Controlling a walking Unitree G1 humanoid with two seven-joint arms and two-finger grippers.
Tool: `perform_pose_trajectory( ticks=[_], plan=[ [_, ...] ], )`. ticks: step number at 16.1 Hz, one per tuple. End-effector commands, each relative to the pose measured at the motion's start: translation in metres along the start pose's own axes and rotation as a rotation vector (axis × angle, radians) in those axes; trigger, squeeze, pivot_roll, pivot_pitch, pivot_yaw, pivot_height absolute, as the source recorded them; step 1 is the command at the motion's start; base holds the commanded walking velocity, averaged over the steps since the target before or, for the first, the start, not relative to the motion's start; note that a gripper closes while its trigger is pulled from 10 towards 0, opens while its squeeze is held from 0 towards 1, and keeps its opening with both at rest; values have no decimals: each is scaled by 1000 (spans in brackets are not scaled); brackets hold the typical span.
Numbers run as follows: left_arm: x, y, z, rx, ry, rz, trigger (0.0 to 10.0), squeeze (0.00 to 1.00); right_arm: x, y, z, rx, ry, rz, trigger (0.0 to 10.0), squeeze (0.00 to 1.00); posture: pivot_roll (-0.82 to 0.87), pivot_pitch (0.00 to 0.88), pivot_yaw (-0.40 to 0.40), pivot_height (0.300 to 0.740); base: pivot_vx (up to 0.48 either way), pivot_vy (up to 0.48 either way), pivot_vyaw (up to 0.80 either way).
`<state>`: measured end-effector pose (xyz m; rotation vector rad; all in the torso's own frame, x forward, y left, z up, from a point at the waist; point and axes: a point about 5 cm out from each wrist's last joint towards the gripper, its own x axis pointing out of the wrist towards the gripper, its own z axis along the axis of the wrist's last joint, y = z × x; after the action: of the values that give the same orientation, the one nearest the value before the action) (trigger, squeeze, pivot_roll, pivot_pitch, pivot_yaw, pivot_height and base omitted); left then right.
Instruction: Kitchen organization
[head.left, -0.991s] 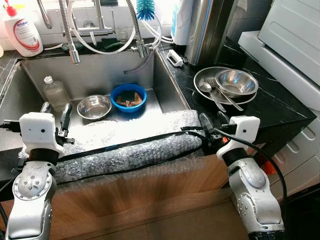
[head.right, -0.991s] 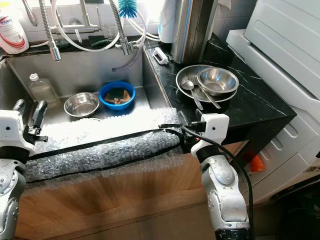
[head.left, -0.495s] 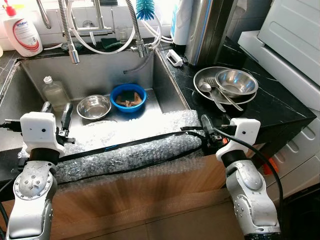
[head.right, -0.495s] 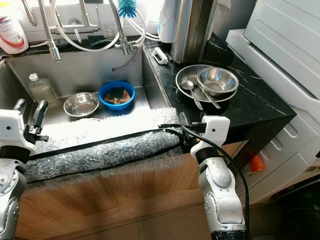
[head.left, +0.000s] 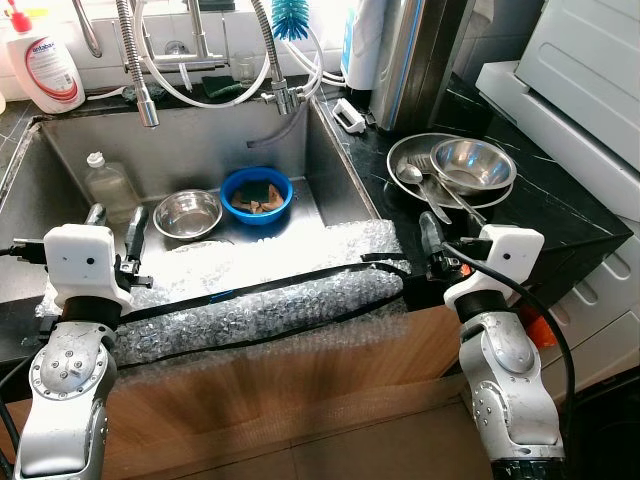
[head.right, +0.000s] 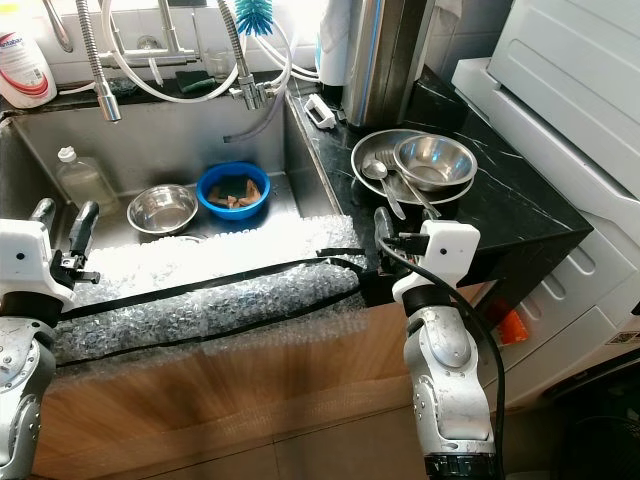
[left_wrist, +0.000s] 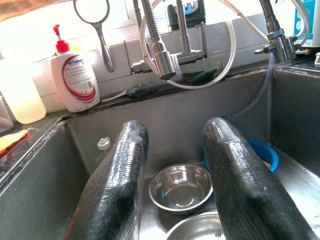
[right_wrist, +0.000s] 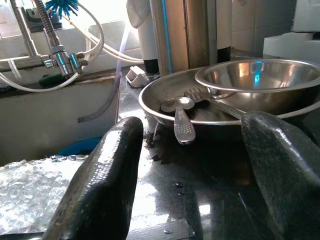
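- Spoon (head.left: 424, 190) lies in the pan (head.left: 400, 157) on the black desk (head.left: 560, 215), beside the steel bowl (head.left: 472, 163), handle angled toward me.
- I judge it light, stiff and slippery; I'd pinch mid-handle.
- My right gripper (head.left: 440, 238) hovers before the pan, fingers (right_wrist: 102, 180) spread and empty.
- My left gripper (head.left: 113, 228), likewise spread, waits over the sink (head.left: 190, 150).
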<state>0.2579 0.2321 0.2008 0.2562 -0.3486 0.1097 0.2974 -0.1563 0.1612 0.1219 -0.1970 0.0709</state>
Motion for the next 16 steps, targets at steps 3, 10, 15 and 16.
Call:
perform_pose_trajectory(
  ticks=[3, 10, 15, 16],
  plan=[
    [2, -1, 1, 6, 3, -3, 10000, 0, 4, 0, 3, 4, -13, -1, 6902, 0, 50, 117, -45, 740, 0, 0, 0],
    [1, -2, -1, 11, 7, -14, 10000, 0, 5, 5, -5, 2, 26, 25, 10000, 0, 52, 110, -44, 740, 0, 0, 0],
    [0, -4, -3, 9, 10, -19, 10000, 0, 11, 0, -2, -7, 10, 8, 10000, 0, 54, 103, -42, 740, 0, 0, 0],
    [0, -4, -2, 9, 10, -19, 10000, 0, 12, -1, -1, -11, 4, 7, 10000, 0, 56, 104, -42, 740, 0, 0, 0]
  ],
)
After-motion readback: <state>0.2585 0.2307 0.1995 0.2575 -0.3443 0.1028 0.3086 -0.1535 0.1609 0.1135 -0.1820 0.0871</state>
